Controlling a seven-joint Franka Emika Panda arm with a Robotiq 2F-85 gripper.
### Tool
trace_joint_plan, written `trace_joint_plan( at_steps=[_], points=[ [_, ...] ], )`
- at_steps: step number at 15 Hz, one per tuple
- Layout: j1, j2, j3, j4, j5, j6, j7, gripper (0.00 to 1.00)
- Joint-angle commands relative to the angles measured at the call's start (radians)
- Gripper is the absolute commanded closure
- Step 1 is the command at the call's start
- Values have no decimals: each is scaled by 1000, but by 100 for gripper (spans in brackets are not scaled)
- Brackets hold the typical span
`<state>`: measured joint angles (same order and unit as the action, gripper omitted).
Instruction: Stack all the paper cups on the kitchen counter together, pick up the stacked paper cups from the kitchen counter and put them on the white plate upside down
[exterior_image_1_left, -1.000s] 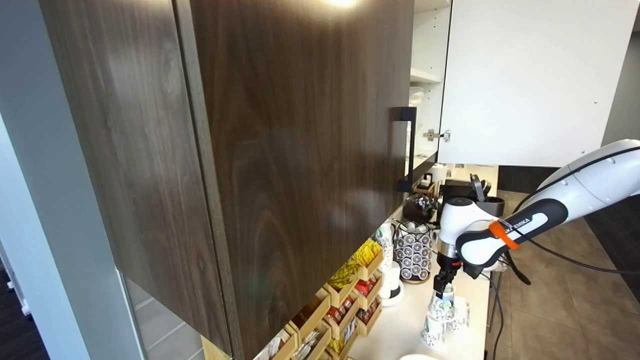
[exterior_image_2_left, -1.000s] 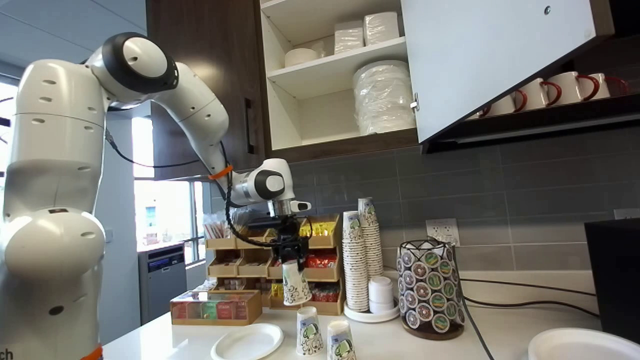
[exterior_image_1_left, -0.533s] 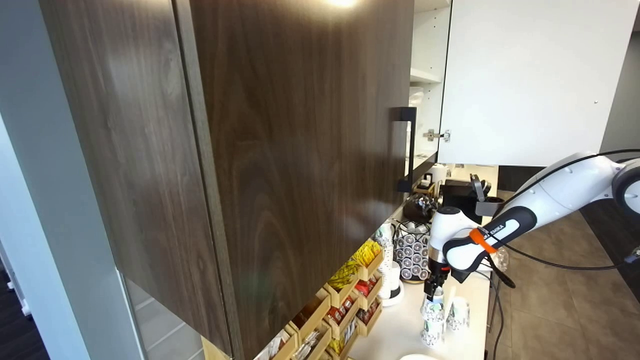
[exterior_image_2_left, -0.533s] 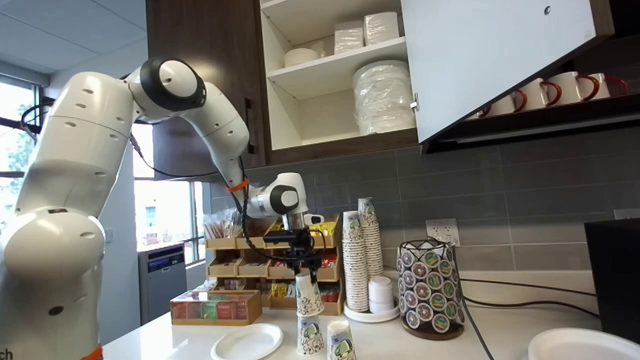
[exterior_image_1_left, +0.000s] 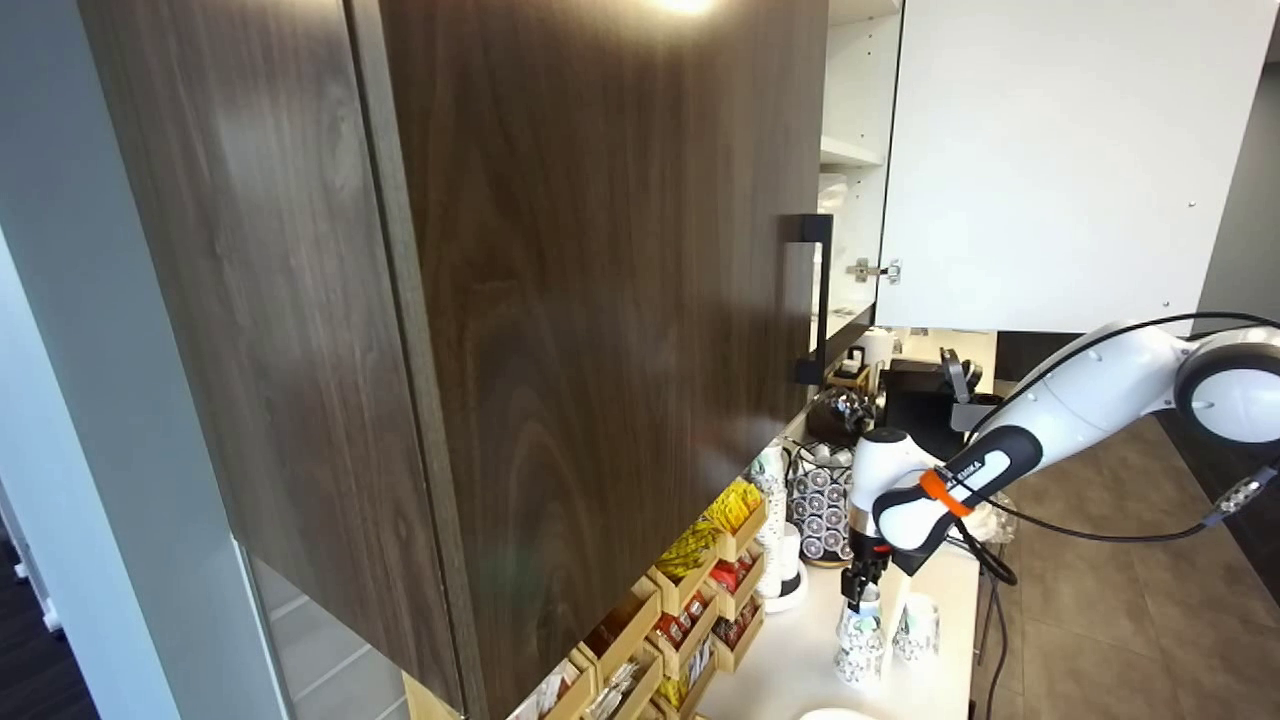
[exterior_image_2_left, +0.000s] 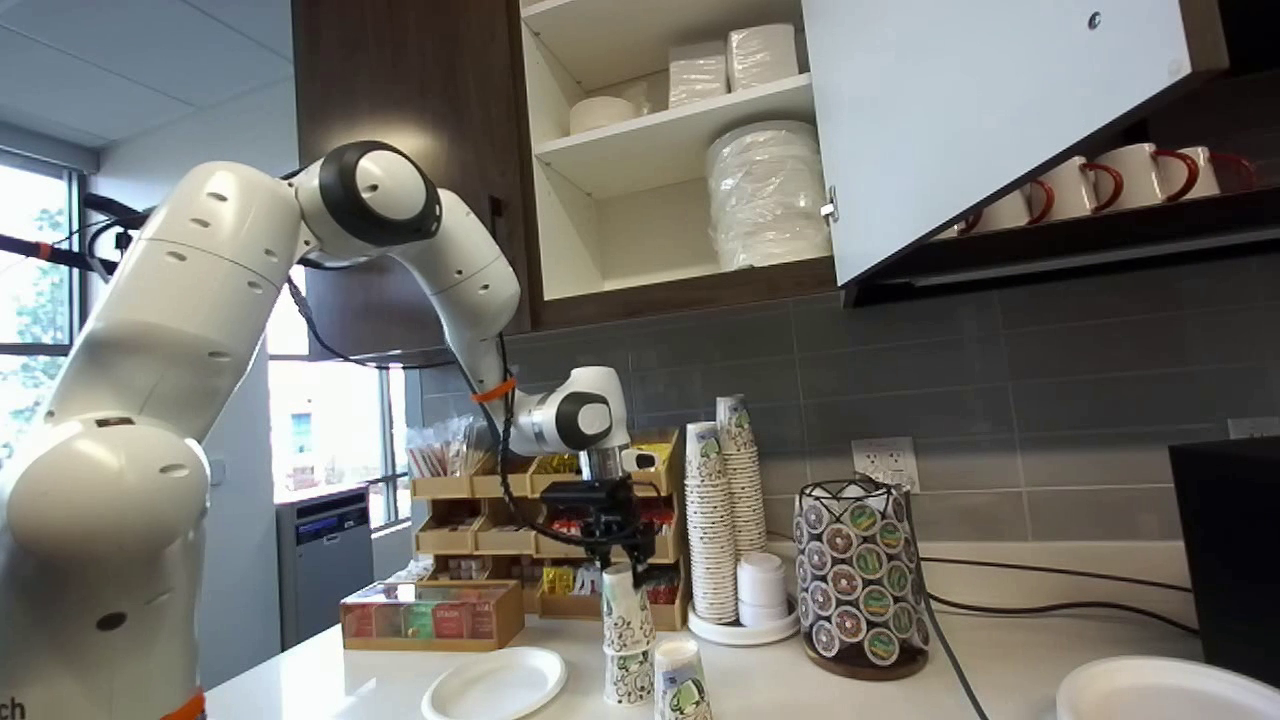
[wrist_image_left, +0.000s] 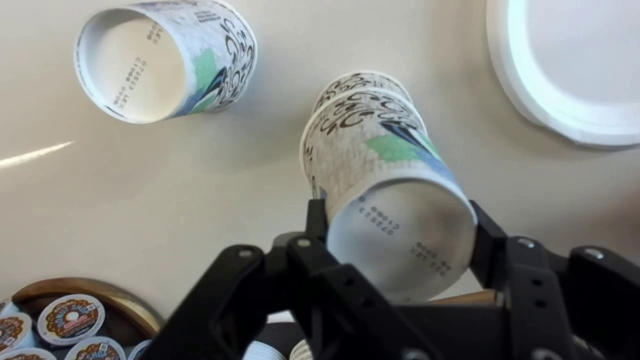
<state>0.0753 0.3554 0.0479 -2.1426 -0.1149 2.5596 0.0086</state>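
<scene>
At the bottom of the wrist view the claw (wrist_image_left: 400, 227) grips the upside-down top cup (wrist_image_left: 387, 195), right of centre, its fingers (wrist_image_left: 315, 218) touching both sides and held apart by the base. The top cup sits partway over the lower cup (wrist_image_left: 361, 81), whose patterned band shows beneath. On the counter (wrist_image_left: 200, 200), the third cup (wrist_image_left: 165, 60) stands upside down at upper left, apart; the plate (wrist_image_left: 580, 55) lies at upper right.

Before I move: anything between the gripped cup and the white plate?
Nothing visible. In the wrist view, only counter shows between the gripped cup and the white plate. The separate cup stands on the side away from the plate. The gripped cup partly covers a lower cup.
</scene>
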Motion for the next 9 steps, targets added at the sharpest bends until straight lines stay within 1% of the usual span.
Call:
trace_joint_plan(
  at_steps=[1, 6, 9],
  points=[
    [-19, 70, 5, 17, 31, 23, -37, 59],
    [-52, 150, 25, 24, 83, 84, -81, 59],
    [-67, 168, 38, 36, 119, 89, -108, 59]
  ],
)
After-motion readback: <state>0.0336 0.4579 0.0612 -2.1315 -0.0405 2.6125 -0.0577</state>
